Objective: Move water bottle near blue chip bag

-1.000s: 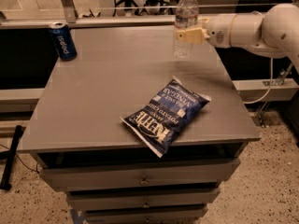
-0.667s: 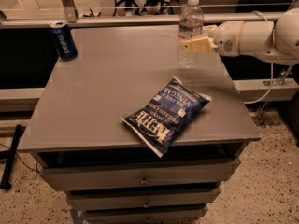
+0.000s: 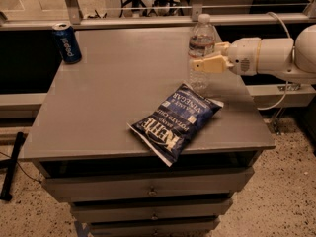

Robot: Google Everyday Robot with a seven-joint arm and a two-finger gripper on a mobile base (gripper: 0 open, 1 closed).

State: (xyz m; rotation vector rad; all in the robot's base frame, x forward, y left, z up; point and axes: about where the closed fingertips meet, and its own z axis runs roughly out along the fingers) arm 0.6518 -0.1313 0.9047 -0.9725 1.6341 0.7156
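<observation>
- Broadly, the bench (image 3: 113, 83) spreads beneath the claw (image 3: 197, 58) and well beyond its tips, grey, flat and bearing everything.
- Next, the blue chip bag (image 3: 177, 120) lies flat just below the claw and nearer the camera: dark crinkly foil with white lettering. Its upper corner is close beside the bottle's base.
- Upright within the claw stands the water bottle (image 3: 201, 38): clear, ribbed, white-capped, with a thin pale label band just above the grip. It is probably light, thin-walled and somewhat slippery, so a hard squeeze could dent it. The ribbed mid-body looks the soundest place to hold. Whether its base touches the bench I cannot tell.
- The claw itself is closed round that mid-body, one beige finger crossing the front.
- A blue soda can (image 3: 67, 42) stands well apart, beyond the claw's tips.
</observation>
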